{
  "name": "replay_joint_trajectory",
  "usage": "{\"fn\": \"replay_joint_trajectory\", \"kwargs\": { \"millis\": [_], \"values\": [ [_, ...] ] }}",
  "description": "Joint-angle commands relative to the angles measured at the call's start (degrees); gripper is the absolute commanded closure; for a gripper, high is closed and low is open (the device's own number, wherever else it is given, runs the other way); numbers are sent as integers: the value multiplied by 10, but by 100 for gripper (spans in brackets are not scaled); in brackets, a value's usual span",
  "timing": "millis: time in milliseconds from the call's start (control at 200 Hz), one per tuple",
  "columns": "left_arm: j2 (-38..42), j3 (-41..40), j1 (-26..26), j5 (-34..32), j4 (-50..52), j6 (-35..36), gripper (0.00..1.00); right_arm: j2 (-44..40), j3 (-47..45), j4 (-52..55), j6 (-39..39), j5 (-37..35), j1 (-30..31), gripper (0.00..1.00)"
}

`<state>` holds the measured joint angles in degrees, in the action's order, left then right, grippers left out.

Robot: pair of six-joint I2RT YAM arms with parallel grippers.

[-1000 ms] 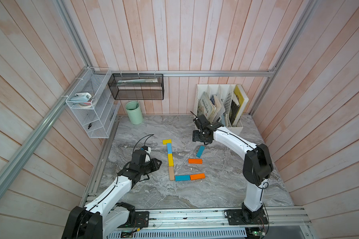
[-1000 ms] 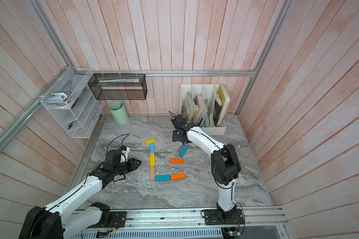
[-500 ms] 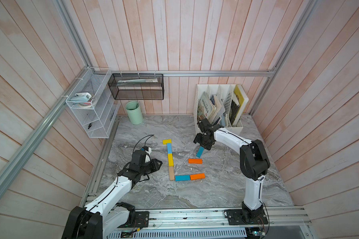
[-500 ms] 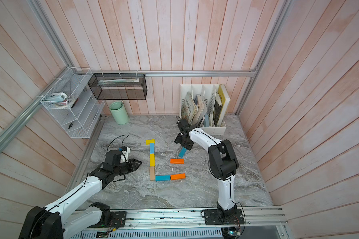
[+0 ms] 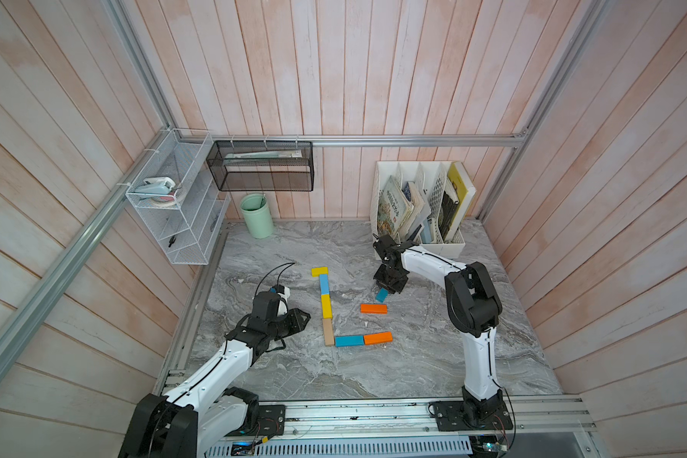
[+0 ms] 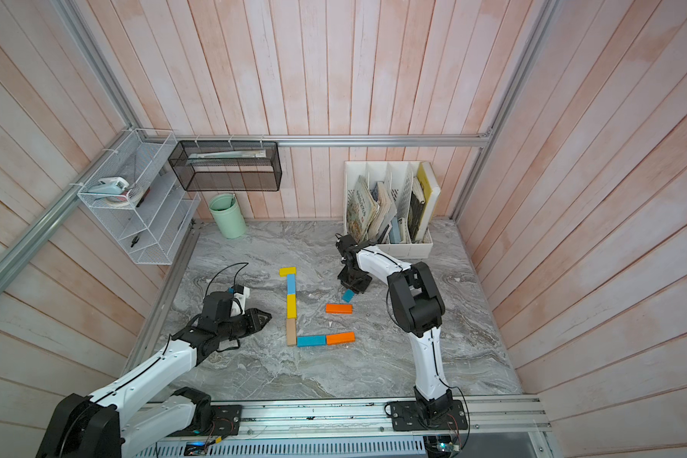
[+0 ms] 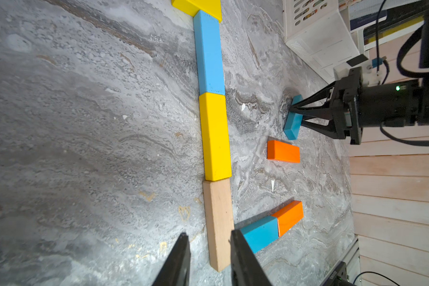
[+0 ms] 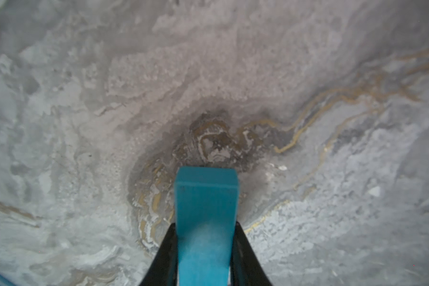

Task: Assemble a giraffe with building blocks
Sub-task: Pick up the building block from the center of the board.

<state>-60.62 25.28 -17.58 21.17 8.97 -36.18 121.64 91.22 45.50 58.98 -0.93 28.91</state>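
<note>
Within right claw (image 8: 204, 229) — teal block (image 8: 206, 198) points (lengthwise) outward.

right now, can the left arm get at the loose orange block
Probably, but not straight across: the yellow neck block lies between the left end effector and the loose orange block, so it must lift over. The right end effector, gripping the teal block, is close by.

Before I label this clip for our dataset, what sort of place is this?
Likely a lab mock-up of a desk nook: marble-look tabletop, file rack of books, wire wall shelf.
</note>
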Motion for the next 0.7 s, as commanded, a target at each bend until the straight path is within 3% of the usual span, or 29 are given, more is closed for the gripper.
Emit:
{"fn": "replay_joint_trajectory", "kwargs": {
  "millis": [0,50,130,305,400,495,625,695],
  "values": [
    [6,-5,3,9,-12,3,68,-13,-32,-13,-9,-14,2,92],
    [6,-5,3,10,-12,3,68,-28,-40,-22,-28,-25,2,100],
    [3,-1,3,11,-8,12,67,-66,-44,-24,-74,-69,4,100],
    [-28,43,-7,37,6,45,55,-218,-105,-27,-151,-204,17,100],
    [-64,67,-24,47,-13,26,52,-308,-172,-56,-201,-196,17,100],
    [-120,132,-88,1,-5,21,51,-392,-246,-91,-230,-173,16,100],
    [-223,251,-141,-12,12,20,51,-491,-320,-123,-240,-143,16,100],
    [-274,339,-157,-1,33,53,51,-520,-330,-122,-254,-129,16,100]
  ]
}}
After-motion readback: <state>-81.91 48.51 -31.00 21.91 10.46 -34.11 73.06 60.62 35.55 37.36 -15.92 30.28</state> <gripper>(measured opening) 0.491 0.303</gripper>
